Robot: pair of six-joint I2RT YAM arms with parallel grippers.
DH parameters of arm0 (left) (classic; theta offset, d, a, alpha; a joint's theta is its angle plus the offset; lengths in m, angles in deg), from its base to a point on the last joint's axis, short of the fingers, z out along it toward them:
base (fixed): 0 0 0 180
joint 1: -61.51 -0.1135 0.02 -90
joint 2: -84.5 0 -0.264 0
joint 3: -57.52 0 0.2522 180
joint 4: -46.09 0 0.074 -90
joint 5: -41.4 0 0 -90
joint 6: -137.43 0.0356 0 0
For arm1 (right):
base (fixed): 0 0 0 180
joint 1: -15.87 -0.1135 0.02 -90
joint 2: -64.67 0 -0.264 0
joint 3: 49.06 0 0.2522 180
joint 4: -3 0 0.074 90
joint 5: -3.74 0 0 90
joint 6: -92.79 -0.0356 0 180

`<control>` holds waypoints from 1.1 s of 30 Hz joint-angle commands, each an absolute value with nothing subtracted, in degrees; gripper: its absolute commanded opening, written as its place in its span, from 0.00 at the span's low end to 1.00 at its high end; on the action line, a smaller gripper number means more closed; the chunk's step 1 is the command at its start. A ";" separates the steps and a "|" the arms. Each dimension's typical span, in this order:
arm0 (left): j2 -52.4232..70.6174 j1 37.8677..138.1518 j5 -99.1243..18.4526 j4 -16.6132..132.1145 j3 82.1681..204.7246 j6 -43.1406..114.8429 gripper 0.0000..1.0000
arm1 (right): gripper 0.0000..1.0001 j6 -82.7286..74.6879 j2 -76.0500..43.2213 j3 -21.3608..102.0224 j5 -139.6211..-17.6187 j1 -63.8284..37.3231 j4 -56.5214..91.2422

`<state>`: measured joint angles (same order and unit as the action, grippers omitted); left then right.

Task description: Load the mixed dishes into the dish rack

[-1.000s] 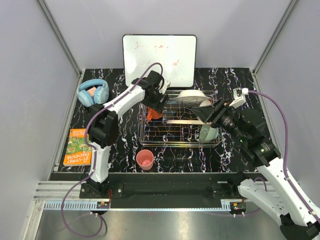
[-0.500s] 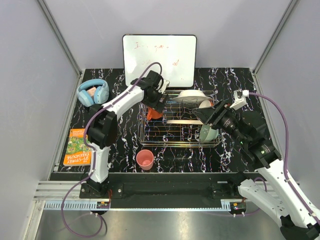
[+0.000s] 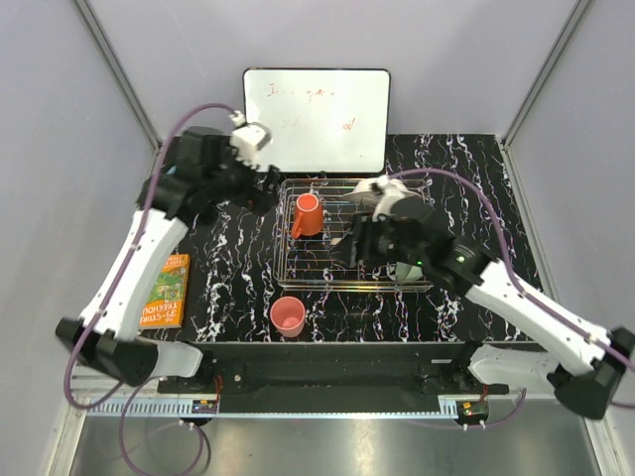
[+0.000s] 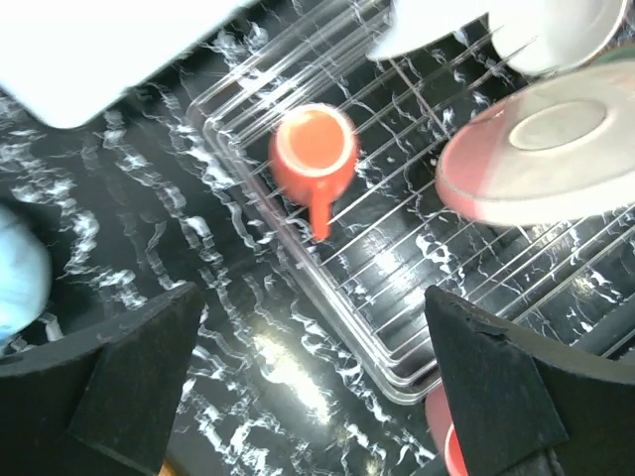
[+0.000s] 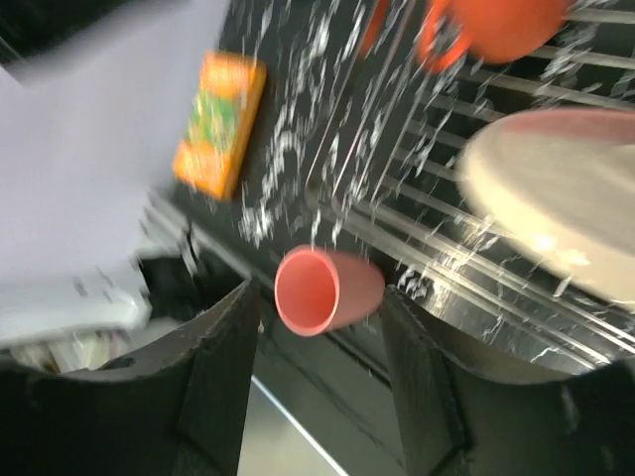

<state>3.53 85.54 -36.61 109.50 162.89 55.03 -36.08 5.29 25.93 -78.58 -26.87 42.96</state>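
The dish rack (image 3: pixel 295 270) stands mid-table. The orange mug (image 3: pixel 307 213) stands upside down in its left end, also seen in the left wrist view (image 4: pixel 316 149). My left gripper (image 3: pixel 270 188) is open and empty, raised just left of the rack (image 4: pixel 327 288). My right gripper (image 3: pixel 359 241) is open and empty above the rack's middle. The small pink cup (image 3: pixel 288 315) sits on the table in front of the rack, framed far below my right fingers (image 5: pixel 327 290). The large pink plate (image 4: pixel 541 149) lies in the rack. A white dish (image 3: pixel 382 186) and the mint-green bowl (image 3: pixel 407 269) sit at its right.
The white board (image 3: pixel 316 104) leans at the back behind the rack. The orange book (image 3: pixel 167 290) lies at the left front, also in the right wrist view (image 5: pixel 218 124). The light-blue headphones (image 4: pixel 15 268) show only at the left edge of the left wrist view.
My left gripper let go of the orange mug and pulled back up and left of the rack. My right arm swung left over the rack, toward its front.
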 commanded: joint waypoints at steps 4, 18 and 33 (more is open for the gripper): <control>18.29 71.38 -23.73 111.18 145.84 60.69 0.99 | 0.53 -27.97 -11.50 36.85 -89.94 -45.71 53.68; 24.30 66.96 -12.65 113.03 143.79 60.71 0.99 | 0.51 -27.62 -22.95 37.12 -91.45 -51.10 51.66; 23.07 65.73 -11.33 113.03 143.08 60.61 0.99 | 0.47 -27.97 -29.28 35.80 -92.24 -51.54 45.07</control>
<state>23.51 66.33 -13.75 114.31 141.78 60.71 -28.34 -28.04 34.82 -90.36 -50.82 48.14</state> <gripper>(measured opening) 0.988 0.488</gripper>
